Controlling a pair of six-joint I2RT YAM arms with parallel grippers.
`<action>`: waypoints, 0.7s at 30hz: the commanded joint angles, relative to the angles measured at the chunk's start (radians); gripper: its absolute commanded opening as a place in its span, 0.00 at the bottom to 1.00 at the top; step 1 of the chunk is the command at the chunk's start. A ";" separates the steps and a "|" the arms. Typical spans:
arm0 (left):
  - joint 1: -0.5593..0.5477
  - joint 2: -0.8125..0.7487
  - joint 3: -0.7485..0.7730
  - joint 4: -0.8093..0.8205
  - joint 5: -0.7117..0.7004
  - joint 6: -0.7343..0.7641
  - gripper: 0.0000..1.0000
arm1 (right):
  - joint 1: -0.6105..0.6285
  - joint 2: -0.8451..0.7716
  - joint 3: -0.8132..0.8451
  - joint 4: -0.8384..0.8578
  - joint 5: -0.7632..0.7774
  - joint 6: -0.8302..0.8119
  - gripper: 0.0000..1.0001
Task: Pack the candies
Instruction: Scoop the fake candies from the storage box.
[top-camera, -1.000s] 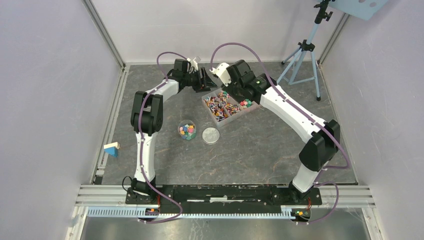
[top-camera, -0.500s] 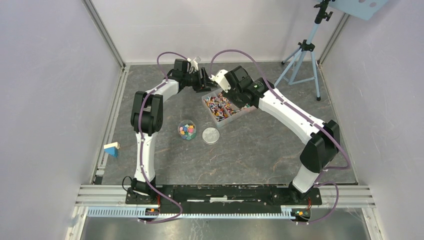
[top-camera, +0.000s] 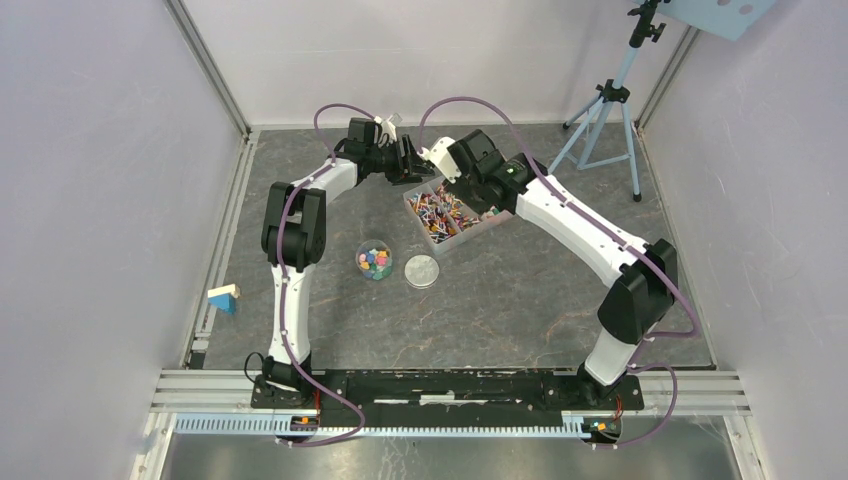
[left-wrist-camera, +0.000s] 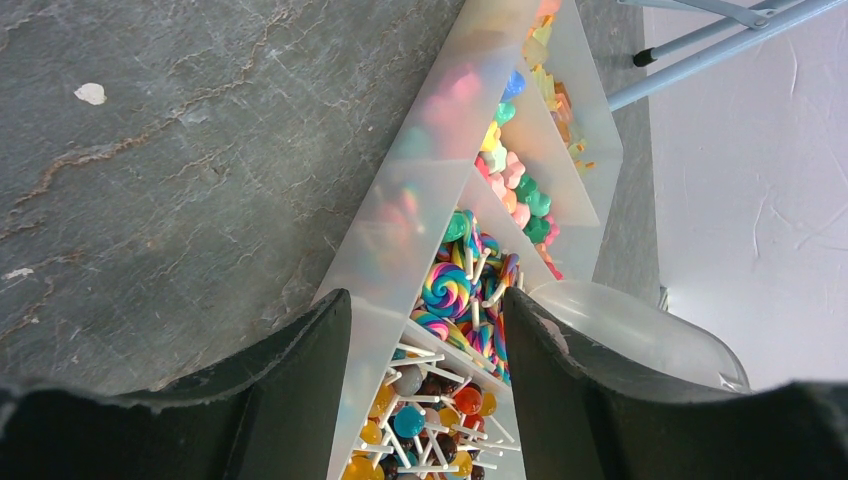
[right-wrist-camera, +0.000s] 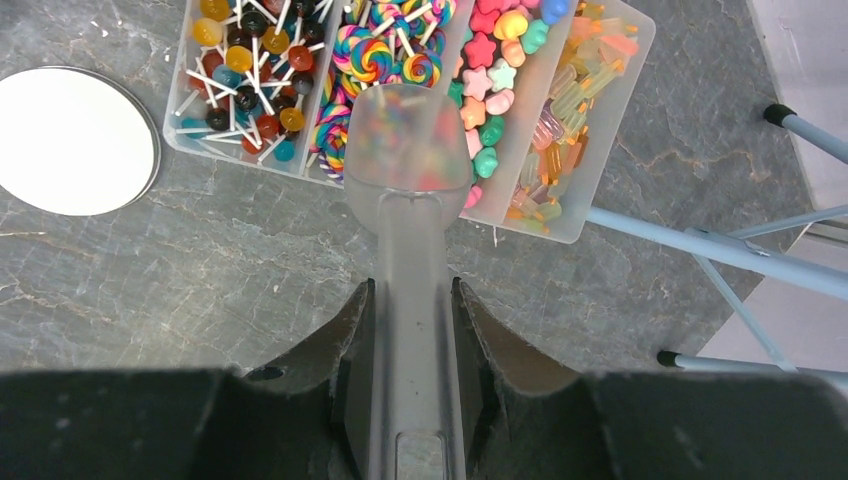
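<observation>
Overhead, a frosted scoop (right-wrist-camera: 410, 140) hangs above the tray's (right-wrist-camera: 612, 130) glossy swirled candies (right-wrist-camera: 375, 55).

One tray (left-wrist-camera: 400, 220), jar (top-camera: 359, 260), lid (top-camera: 422, 271), scoop (right-wrist-camera: 410, 140); many candies (right-wrist-camera: 478, 112).

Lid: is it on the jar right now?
No, the lid lies flat on the table beside the open jar.

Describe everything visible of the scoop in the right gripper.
The scoop is frosted, translucent plastic: a rounded bowl on a long flat handle. The right gripper is shut on the handle. The bowl hangs over the divided tray, above the swirl lollipops; whether it touches them or holds anything is unclear.
</observation>
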 joint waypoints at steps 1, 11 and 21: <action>-0.002 -0.009 0.020 0.021 0.033 -0.010 0.64 | 0.004 -0.022 0.067 -0.067 -0.015 -0.005 0.00; -0.002 -0.005 0.026 0.021 0.036 -0.012 0.64 | 0.004 -0.025 0.058 -0.119 0.002 -0.008 0.00; -0.006 -0.002 0.004 0.040 0.049 -0.038 0.62 | 0.003 0.092 0.079 -0.042 -0.002 -0.048 0.00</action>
